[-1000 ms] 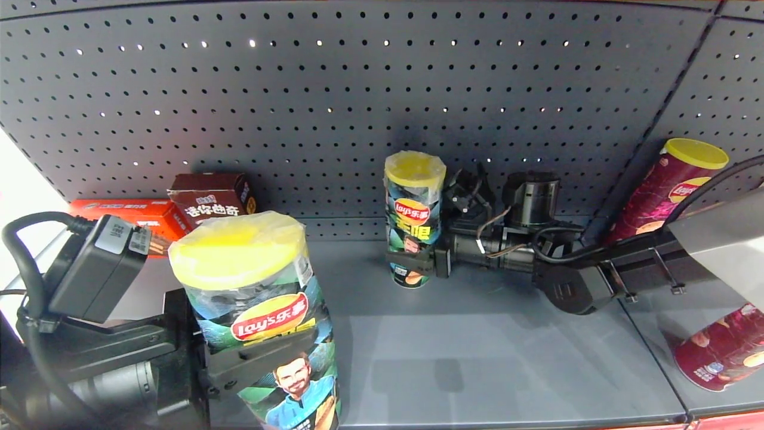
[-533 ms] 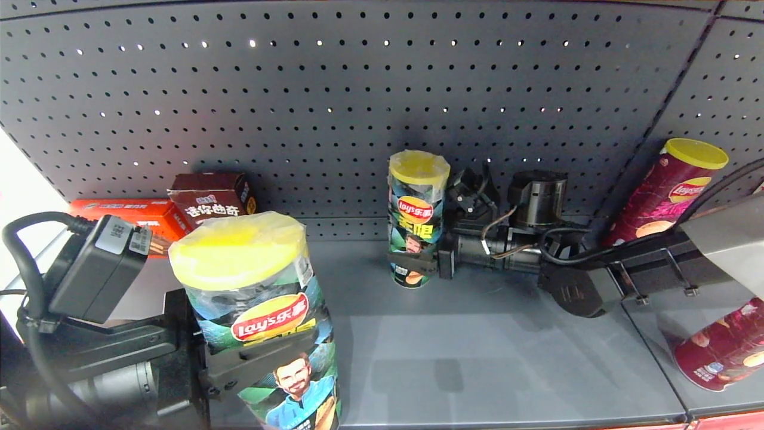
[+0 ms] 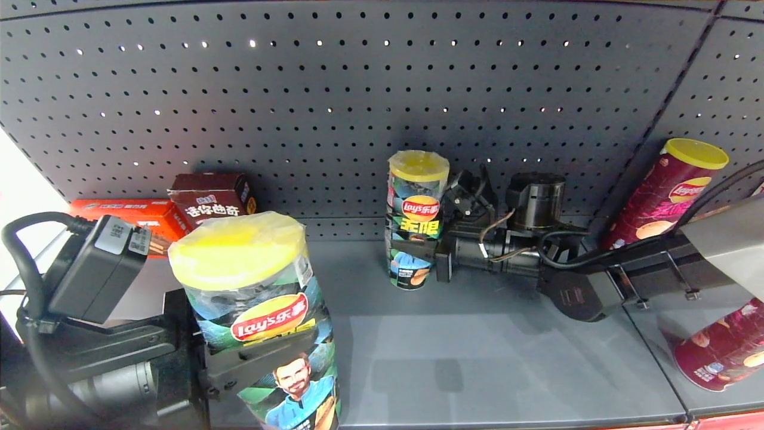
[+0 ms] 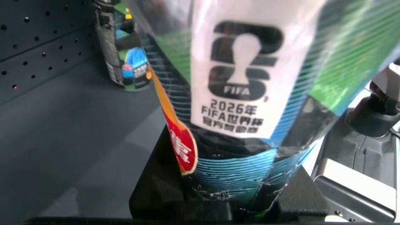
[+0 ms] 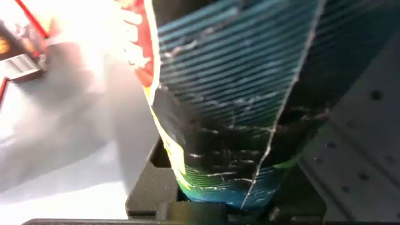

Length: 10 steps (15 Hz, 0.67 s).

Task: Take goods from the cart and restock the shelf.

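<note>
Yellow-lidded can (image 3: 418,203) in right hand (image 3: 413,254); second can (image 3: 250,280), left hand (image 3: 262,358)

This is a shop aisle. A grey metal shelf (image 3: 477,358) is backed by a perforated pegboard panel (image 3: 382,89) and stocked with packaged snacks: tall chip cans (image 3: 418,206) with yellow lids, and cardboard snack boxes (image 3: 209,194) against the back.

Two green chip cans (image 3: 416,221) (image 3: 256,298), two maroon chip cans (image 3: 662,191) (image 3: 725,349), one red box (image 3: 128,212) and one brown box (image 3: 210,197).
</note>
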### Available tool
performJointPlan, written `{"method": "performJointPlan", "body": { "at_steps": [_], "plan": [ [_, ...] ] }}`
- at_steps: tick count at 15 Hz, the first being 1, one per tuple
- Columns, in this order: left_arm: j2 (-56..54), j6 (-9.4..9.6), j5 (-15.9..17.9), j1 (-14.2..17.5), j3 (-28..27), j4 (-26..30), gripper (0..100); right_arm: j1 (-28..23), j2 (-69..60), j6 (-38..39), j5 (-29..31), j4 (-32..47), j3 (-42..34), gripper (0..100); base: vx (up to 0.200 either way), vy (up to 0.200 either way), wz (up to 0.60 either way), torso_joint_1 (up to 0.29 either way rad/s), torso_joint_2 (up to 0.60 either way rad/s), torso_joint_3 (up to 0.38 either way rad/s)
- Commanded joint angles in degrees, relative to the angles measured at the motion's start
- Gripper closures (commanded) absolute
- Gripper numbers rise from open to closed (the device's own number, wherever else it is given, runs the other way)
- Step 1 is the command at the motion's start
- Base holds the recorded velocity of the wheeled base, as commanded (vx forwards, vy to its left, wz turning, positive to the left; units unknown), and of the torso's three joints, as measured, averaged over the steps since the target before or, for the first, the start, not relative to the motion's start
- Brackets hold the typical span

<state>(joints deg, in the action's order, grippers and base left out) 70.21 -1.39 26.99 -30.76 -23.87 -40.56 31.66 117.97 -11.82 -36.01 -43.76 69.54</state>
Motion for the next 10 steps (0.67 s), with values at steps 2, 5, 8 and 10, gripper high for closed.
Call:
{"method": "performJointPlan", "body": {
  "at_steps": [2, 5, 8, 10],
  "plan": [
    [-0.07, -0.02, -0.01, 0.0, -0.04, -0.05, 100, 1.48, -7.58, -0.04, 0.06, 0.43, -5.37, 100, 0.0, 0.0, 0.0, 0.0, 0.0, 0.0],
    [-0.16, -0.02, -0.01, 0.0, -0.21, -0.05, 100, 4.2, -16.63, -0.22, 1.38, -0.18, -15.66, 100, 0.0, 0.0, 0.0, 0.0, 0.0, 0.0],
    [0.11, -0.02, -0.01, 0.0, -0.39, -0.05, 100, 8.95, -22.08, -0.13, 6.74, -5.63, -27.08, 100, 0.0, 0.0, 0.0, 0.0, 0.0, 0.0],
    [0.11, -0.02, -0.01, 0.0, -0.21, -0.05, 100, 10.09, -21.64, -0.04, 7.09, -11.69, -31.48, 100, 0.0, 0.0, 0.0, 0.0, 0.0, 0.0]
  ]
}}
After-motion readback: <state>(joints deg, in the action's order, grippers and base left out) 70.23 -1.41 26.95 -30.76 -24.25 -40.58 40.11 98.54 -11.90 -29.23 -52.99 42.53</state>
